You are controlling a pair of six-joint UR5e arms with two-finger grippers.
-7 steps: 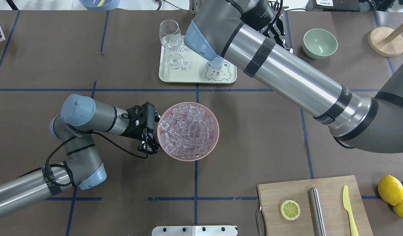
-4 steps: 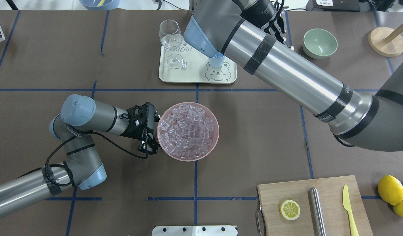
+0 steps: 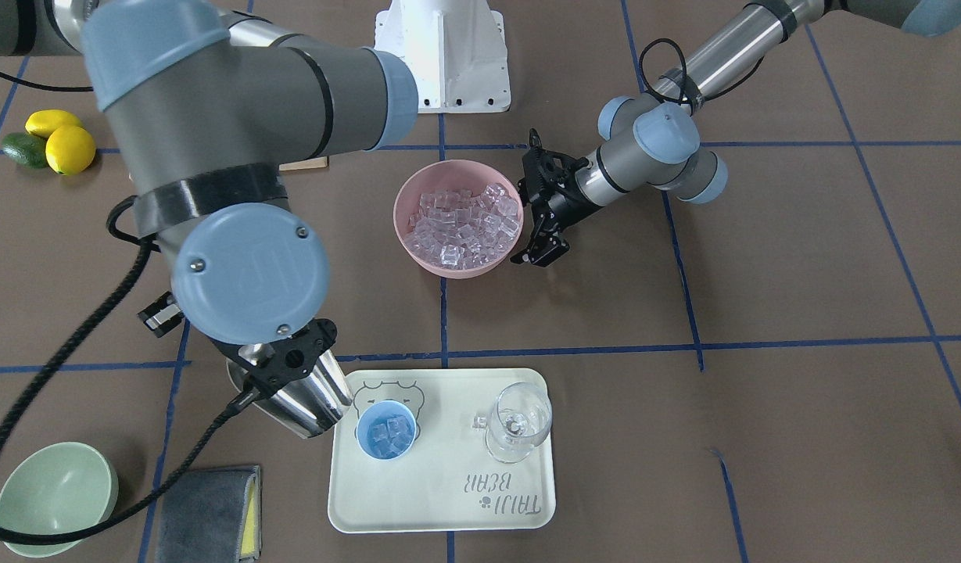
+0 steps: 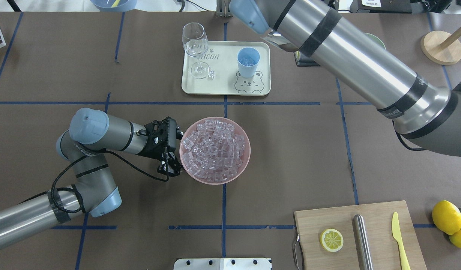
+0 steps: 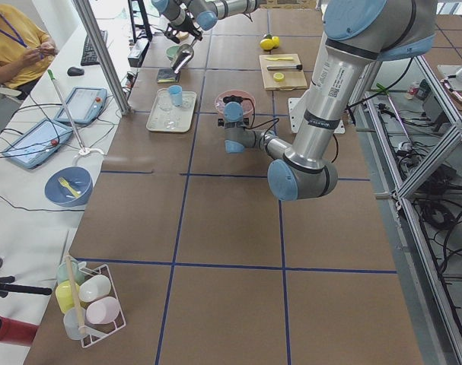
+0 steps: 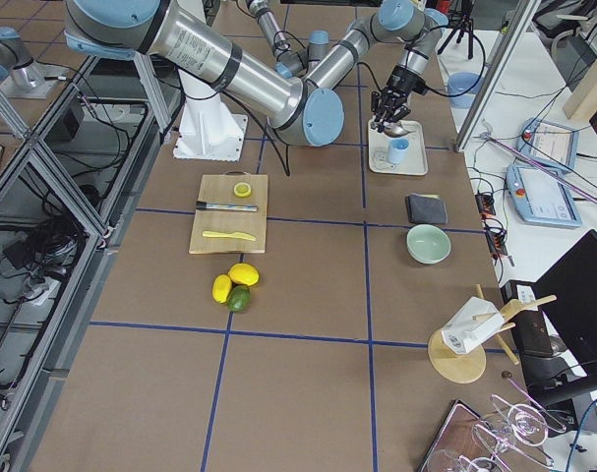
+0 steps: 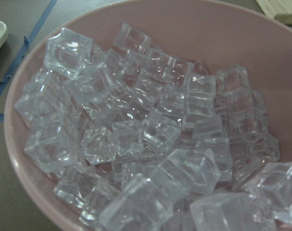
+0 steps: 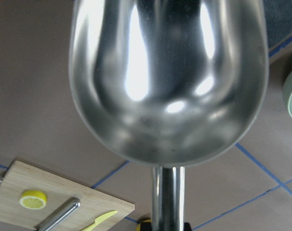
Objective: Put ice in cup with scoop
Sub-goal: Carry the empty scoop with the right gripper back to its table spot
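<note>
The light-blue cup stands on the cream tray and holds a few ice cubes; it also shows in the overhead view. My right gripper is shut on the handle of the steel scoop, which hangs beside the tray's edge, apart from the cup. The scoop's trough is empty. The rest of the ice fills a pink bowl. My left gripper sits at that bowl's rim with its fingers open; I cannot tell if it touches.
A wine glass and a loose ice cube share the tray. A green bowl and a grey cloth lie near the scoop. A cutting board with lemon slice, steel cylinder and knife sits near the lemons.
My right arm has risen slightly and shifted a little, carrying the scoop and uncovering the cup. The left arm has not moved.
</note>
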